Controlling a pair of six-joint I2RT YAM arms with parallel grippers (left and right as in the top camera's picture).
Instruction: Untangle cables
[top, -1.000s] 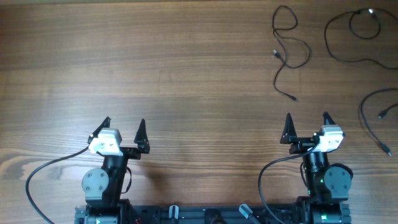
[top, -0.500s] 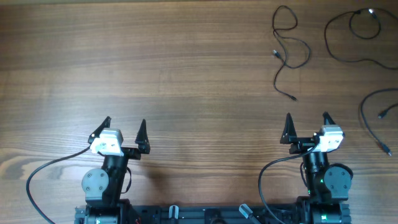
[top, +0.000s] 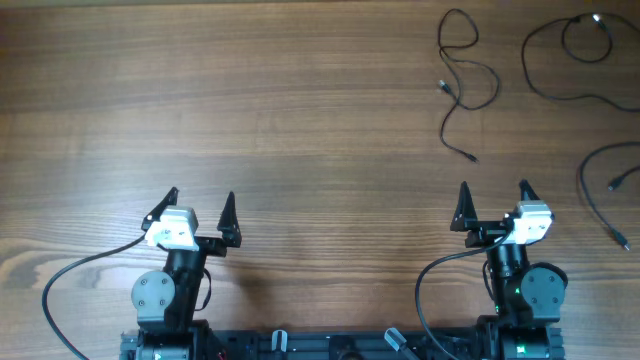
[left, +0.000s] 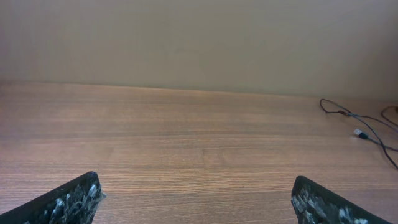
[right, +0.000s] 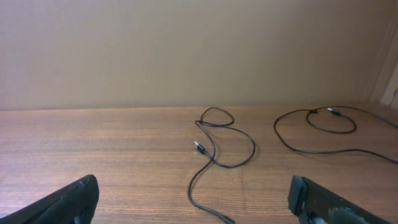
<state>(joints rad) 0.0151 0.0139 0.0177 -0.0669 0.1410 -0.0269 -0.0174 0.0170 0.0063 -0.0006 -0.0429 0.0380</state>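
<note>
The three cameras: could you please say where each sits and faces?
Overhead: above the table, looking straight down on left arm, right arm, open left claw and right claw.
Left wrist: on the left arm, facing the wall across the table; own fingertips show.
Right wrist: same on right arm; fingertips show.
Shared: overhead and right wrist show the looped cable.
</note>
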